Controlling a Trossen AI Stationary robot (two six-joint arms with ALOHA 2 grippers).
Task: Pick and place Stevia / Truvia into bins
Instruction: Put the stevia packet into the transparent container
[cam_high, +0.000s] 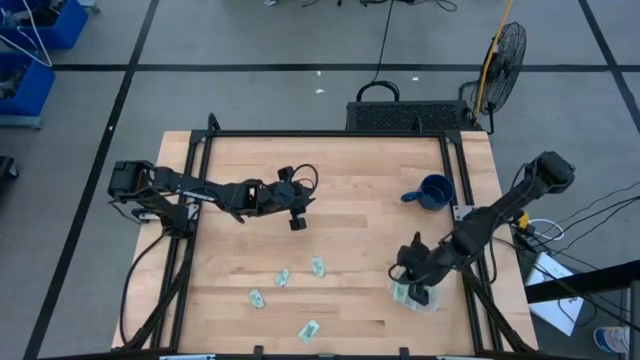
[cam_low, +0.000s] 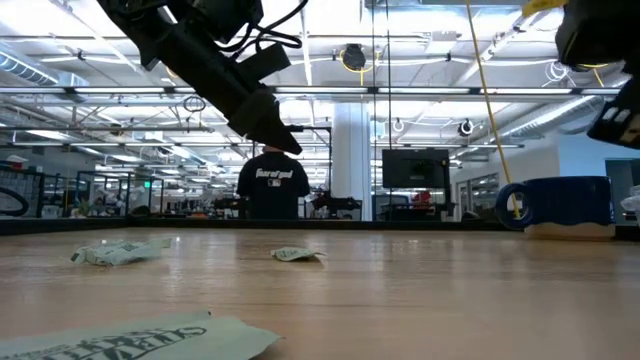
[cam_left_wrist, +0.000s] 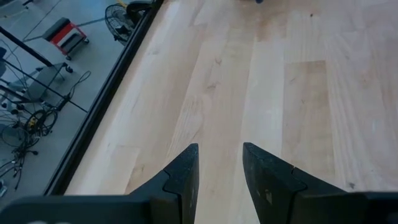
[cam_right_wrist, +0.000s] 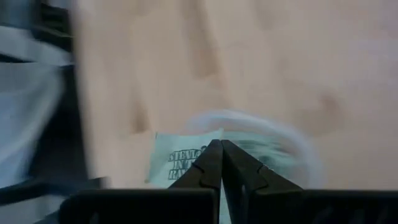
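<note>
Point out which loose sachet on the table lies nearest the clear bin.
The sachet farthest right of the four loose ones, just below the table's middle. The others lie farther left of the clear bin.

Tabletop (cam_high: 350, 190): we see pale wooden planks inside a dark metal frame.
Loose sachets (cam_high: 283, 277): we count four pale green and white packets lying flat on the near half, at (cam_high: 318, 266), (cam_high: 257, 298) and (cam_high: 308, 331) besides the first, each apart from the others.
Clear bin (cam_high: 410, 295): we find it near the front right edge, with sachets inside.
Blue mug (cam_high: 434, 192): we see it standing by the right edge, well apart from the bin.
</note>
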